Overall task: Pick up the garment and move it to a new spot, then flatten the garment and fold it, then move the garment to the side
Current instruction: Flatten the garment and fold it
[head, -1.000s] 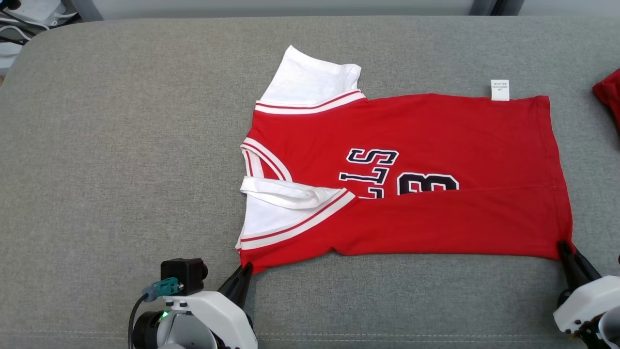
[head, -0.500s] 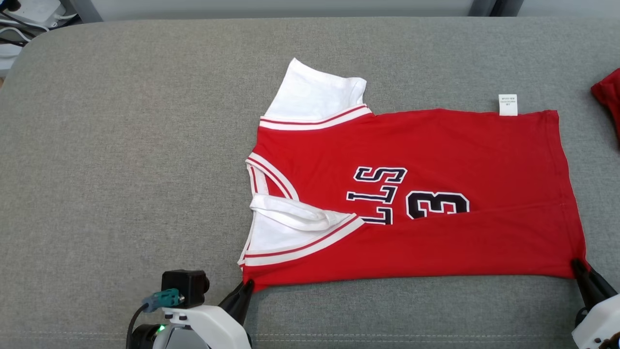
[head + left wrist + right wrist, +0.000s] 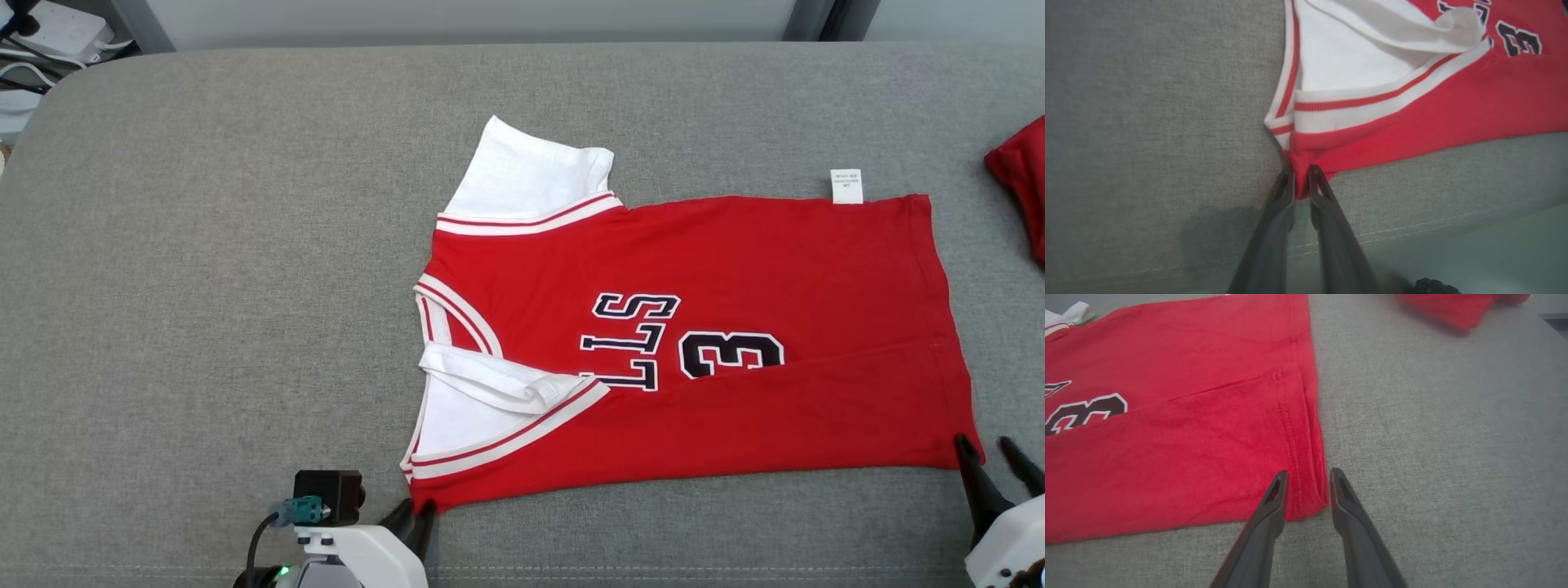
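On the wide grey padded fabric top (image 3: 204,286), we see the red jersey with white sleeves and dark letters (image 3: 735,269) lying flat. Its neck points to our left and its bottom hem to our right. The near long side is folded over and hides part of the big number. Our left gripper (image 3: 1300,173) is slightly open at the red corner by the near sleeve. Our right gripper (image 3: 1308,473) has its two fingers spread apart at the near hem corner, one over the cloth and one just past its edge. A small white tag (image 3: 846,185) sticks out at the far edge. Another red cloth (image 3: 1020,180) sits well apart on the right.
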Motion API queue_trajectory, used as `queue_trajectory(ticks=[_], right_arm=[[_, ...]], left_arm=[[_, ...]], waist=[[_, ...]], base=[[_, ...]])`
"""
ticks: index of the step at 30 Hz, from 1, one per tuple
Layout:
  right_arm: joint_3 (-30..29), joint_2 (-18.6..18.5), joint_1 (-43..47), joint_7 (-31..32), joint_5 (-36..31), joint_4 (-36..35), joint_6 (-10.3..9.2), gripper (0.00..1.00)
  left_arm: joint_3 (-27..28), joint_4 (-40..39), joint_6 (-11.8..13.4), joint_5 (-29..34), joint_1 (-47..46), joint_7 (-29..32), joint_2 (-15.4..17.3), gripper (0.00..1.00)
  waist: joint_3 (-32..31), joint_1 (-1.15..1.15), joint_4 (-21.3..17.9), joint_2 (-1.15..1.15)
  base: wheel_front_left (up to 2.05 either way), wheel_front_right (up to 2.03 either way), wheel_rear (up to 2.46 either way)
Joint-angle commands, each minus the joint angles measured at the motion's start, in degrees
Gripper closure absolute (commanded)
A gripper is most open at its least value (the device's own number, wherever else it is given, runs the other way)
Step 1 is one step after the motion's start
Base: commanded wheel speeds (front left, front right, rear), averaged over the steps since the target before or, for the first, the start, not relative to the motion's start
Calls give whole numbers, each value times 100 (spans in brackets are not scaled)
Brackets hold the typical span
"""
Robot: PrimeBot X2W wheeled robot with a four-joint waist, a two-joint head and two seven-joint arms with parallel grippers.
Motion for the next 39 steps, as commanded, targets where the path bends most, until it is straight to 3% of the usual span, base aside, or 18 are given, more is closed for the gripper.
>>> queue_trajectory(ticks=[1,8,13,17,29,39], right_arm=[[8,-169,-4,-108,-72,-81,-1,0],[-426,-64,-21,-582,-469,-224,-1,0],[-721,137,-67,-916,-871,-619,-1,0],[-756,446,-91,-1038,-1139,-976,-1,0],[-538,1078,-146,-1223,-1506,-1719,-1,0],[-45,1029,-474,-1236,-1397,-1814,-1,0]], left_arm=[[191,-54,-36,-11,-239,-74,88,0],[397,-27,242,135,-148,-417,224,0],[774,-467,491,313,-131,-1092,281,0],[940,-640,515,493,-189,-1637,263,0],[1070,-617,152,957,-704,-2461,-382,0],[1025,531,-441,1159,-1859,-2302,-750,0]], waist=[[-27,0,-2,0],[-236,0,-28,0],[-373,0,-30,0],[-487,0,-52,0],[-384,0,-211,0],[169,0,-421,0]], base=[[0,0,0],[0,0,0],[0,0,0],[0,0,0],[0,0,0],[0,0,0]])
